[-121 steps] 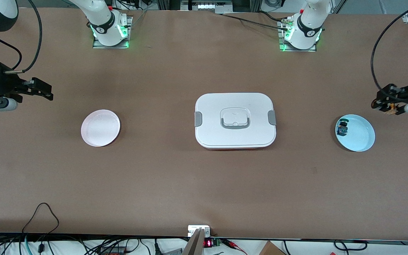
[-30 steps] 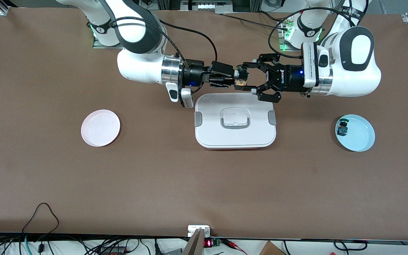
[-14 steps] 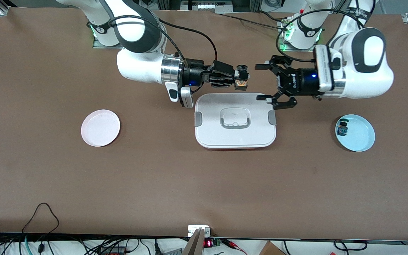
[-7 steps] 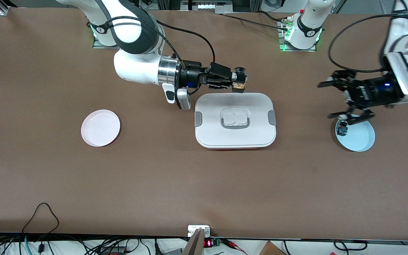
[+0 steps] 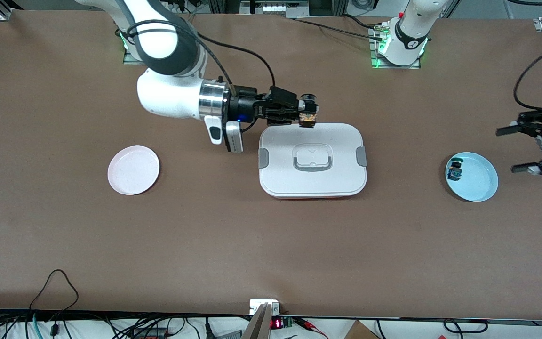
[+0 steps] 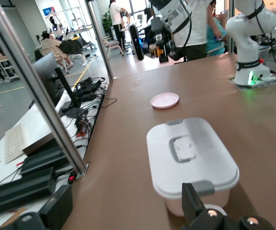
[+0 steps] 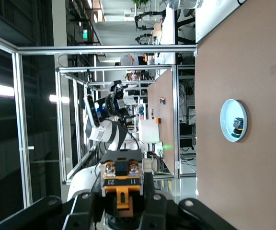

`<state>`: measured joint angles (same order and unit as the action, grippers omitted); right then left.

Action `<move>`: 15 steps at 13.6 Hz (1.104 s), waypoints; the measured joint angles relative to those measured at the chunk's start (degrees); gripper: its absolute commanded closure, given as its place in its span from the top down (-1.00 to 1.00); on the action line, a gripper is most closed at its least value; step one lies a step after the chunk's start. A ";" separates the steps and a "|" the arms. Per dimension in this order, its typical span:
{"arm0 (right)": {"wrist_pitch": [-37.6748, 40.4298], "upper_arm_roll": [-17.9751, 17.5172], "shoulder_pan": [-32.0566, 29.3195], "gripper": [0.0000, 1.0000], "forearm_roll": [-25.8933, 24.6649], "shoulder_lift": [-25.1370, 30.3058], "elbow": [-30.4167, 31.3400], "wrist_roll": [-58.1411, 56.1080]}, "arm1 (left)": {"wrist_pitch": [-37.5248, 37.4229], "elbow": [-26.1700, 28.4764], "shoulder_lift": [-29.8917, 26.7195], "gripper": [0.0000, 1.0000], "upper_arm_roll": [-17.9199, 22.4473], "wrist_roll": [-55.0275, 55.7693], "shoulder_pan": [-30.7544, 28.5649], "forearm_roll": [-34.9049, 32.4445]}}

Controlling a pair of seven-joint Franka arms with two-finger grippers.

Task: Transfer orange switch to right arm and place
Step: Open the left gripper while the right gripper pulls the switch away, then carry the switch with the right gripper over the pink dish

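The orange switch (image 5: 307, 118) is a small black part with an orange body. My right gripper (image 5: 300, 112) is shut on it and holds it in the air over the edge of the white lidded box (image 5: 312, 160) that is nearest the robots' bases. In the right wrist view the switch (image 7: 121, 173) sits clamped in the right gripper (image 7: 120, 203). My left gripper (image 5: 511, 150), a wide black claw, is open and empty beside the blue plate (image 5: 475, 181), at the left arm's end of the table. In the left wrist view the left gripper (image 6: 126, 215) is spread wide.
A pink plate (image 5: 133, 170) lies toward the right arm's end of the table and shows in the left wrist view (image 6: 164, 100). A small green-and-blue part (image 5: 454, 172) lies in the blue plate. The white box stands mid-table (image 6: 190, 158).
The left gripper has let go of the switch and drawn back, open, past the blue plate. The right gripper, holding the switch, has shifted slightly toward its own end of the table.
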<state>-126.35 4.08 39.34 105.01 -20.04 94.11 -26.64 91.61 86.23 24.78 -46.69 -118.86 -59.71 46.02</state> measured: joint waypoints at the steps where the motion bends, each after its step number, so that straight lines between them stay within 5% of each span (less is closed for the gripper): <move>1: 2.02 0.05 -1.37 -0.97 -1.31 0.02 0.01 0.00 | -0.02 -1.91 1.04 1.00 1.30 -0.01 -0.07 -1.30; 4: 5.83 0.18 -3.92 -0.97 -3.67 0.04 0.18 0.00 | 0.02 -7.61 1.73 1.00 5.19 0.03 -0.46 -4.40; 7: 7.03 0.29 -4.57 -0.97 -4.33 0.04 0.87 0.00 | 0.14 -12.91 1.72 1.00 6.22 1.63 0.63 -14.62; 15: 26.96 0.71 -17.12 -0.97 -16.15 0.05 2.58 0.00 | 0.79 -15.87 1.67 1.00 6.06 13.60 7.76 -21.56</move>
<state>-99.39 4.79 22.22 88.86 -19.99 96.69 -26.64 92.40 70.36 26.45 -40.64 -105.26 -51.95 24.46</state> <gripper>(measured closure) 0.665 0.000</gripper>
